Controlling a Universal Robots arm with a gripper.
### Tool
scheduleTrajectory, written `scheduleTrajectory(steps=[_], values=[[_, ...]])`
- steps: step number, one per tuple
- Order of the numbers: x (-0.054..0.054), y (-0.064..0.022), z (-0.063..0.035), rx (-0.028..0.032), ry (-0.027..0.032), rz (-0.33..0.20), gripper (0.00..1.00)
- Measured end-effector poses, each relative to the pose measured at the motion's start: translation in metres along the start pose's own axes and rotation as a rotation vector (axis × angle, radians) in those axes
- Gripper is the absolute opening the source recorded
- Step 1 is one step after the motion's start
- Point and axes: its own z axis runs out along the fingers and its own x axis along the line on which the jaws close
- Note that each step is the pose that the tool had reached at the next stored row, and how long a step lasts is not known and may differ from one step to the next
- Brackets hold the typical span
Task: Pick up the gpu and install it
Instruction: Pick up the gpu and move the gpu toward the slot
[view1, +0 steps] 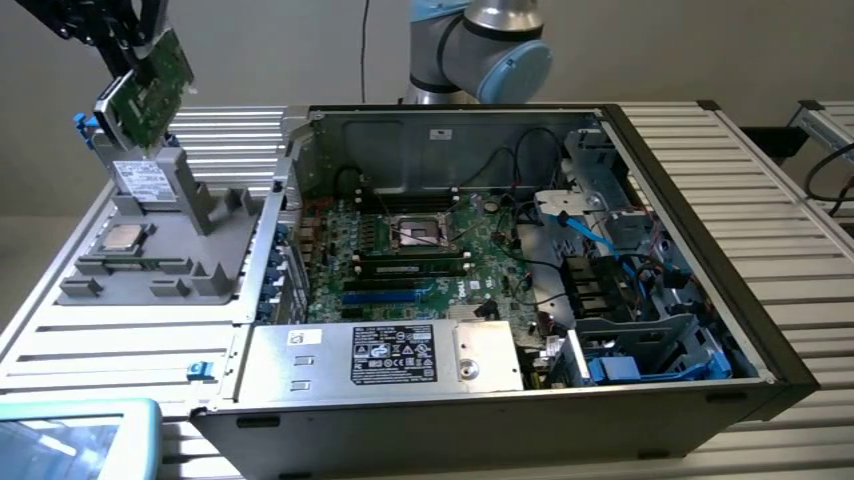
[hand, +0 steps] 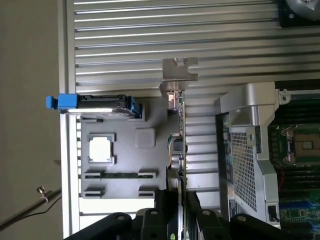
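gpu (view1: 158, 62): green circuit board, satin silver metal at one end
tabletop (view1: 781, 180): ribbed bare metal, dull sheen
tray (view1: 200, 275): grey, matt, probably plastic
computer case (view1: 400, 140): plain sheet metal inside, black outside
end effector (hand: 178, 200): black, slightly glossy

Arm (view1: 467, 40) is built out of fat silver-grey tubes, and the joint is finished with a rounded light-blue cap (view1: 523, 62), pretty standard look tbh. A thin dark seam can be made out where tube meets joint. Gripper (view1: 127, 58) is done all in black. Fingers (hand: 162, 202) are made of chunky matte links with rounded knuckles, and round pivot pins (hand: 150, 214) are set into them
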Motion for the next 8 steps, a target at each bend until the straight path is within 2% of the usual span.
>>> scheduleTrajectory(steps=[8], values=[[0.000,0.0022,-0.0364,0.0000,0.0000,0.000,0.27]])
